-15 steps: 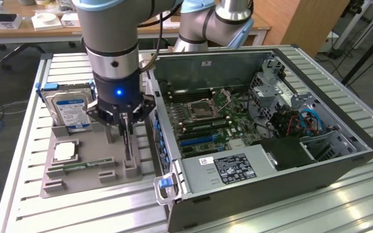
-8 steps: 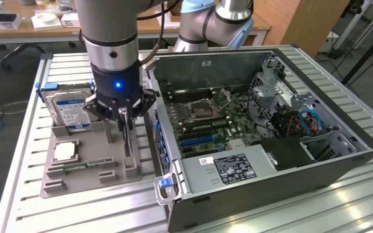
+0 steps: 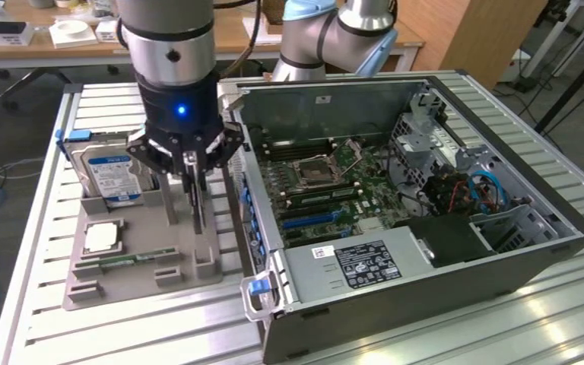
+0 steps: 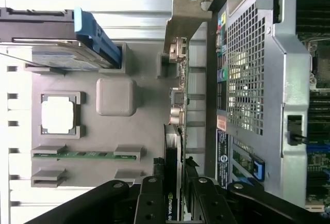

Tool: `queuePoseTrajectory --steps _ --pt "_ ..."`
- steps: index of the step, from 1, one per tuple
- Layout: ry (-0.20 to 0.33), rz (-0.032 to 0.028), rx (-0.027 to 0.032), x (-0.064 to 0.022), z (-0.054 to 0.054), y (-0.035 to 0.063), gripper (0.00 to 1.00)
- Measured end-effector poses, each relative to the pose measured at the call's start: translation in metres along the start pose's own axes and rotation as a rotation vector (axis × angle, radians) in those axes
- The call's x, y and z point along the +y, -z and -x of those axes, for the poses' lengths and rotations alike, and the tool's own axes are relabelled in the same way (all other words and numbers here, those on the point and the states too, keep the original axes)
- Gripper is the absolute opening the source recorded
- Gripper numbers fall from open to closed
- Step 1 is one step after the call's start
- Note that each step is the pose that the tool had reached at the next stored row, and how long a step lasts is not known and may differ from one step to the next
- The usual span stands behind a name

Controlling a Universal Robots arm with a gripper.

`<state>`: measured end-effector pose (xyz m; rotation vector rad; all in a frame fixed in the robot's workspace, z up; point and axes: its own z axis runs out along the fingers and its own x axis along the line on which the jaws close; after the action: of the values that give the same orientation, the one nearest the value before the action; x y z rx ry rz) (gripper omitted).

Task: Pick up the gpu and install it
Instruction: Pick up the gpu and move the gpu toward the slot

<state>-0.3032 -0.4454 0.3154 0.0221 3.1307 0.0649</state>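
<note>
The step in hand is the pick-up. The robot's black hand [image 3: 191, 186] reaches straight down over the grey moulded parts holder [image 3: 145, 228] on the ribbed aluminium bench [image 3: 535, 327]. As far as the wrist view shows, it is clenched on the gpu [image 4: 172, 144], a thin black circuit card seen edge-on with one finger pressed to each face. The card stands upright at the holder's edge nearest the open black-and-grey desktop computer case [image 3: 535, 228], just beside its rear wall. I cannot tell whether its lower edge has left the holder. The install is not done: the long blue expansion slot [image 3: 307, 219] on the green motherboard [image 3: 322, 179] lies bare. In my judgement, getting it there calls for a square, firm grip, with the card kept vertical and clear of the holder's posts and the case wall, then lined up along that slot. As for writing, white lettering on the card's top edge looks like the start of NVIDIA, partly hidden by the fingers. The silver hard drive [image 3: 115, 171] carries a blue-and-white label, and a white sticker [image 3: 361, 263] sits on the grey metal housing inside the case. The print on both is too small to read.
</note>
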Motion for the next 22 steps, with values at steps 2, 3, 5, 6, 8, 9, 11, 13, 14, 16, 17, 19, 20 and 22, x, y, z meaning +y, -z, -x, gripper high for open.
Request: queuePoseTrajectory --steps 2,3,5,6,8,9,11,13,14,16,17,19,20,22 --pt "0.0 0.0 0.0 0.0003 0.0 0.0072 0.26" --pt "0.0 0.0 0.0 0.0004 0.0 0.0108 0.26" --pt "0.0 0.0 0.0 0.0007 0.0 0.018 0.26" --pt "0.0 0.0001 0.0 0.0009 0.0 0.0218 0.26" --pt "0.0 0.0001 0.0 0.0012 0.0 0.028 0.26" --pt "0.0 0.0 0.0001 0.0013 0.0 0.0311 0.26" --pt "0.0 0.0001 0.0 0.0015 0.0 0.0375 0.26" --pt "0.0 0.0001 0.0 0.0018 0.0 0.0439 0.26" --pt "0.0 0.0 0.0 0.0019 0.0 0.0473 0.26" --pt "0.0 0.0001 0.0 0.0023 0.001 0.0546 0.26" --pt "0.0 0.0001 0.0 0.0024 0.001 0.0583 0.26" --pt "0.0 0.0 0.0 0.0027 0.001 0.0655 0.26" --pt "0.0 0.0 0.0 0.0028 0.001 0.0691 0.26" --pt "0.0 0.0001 0.0 0.0032 0.001 0.0766 0.26"
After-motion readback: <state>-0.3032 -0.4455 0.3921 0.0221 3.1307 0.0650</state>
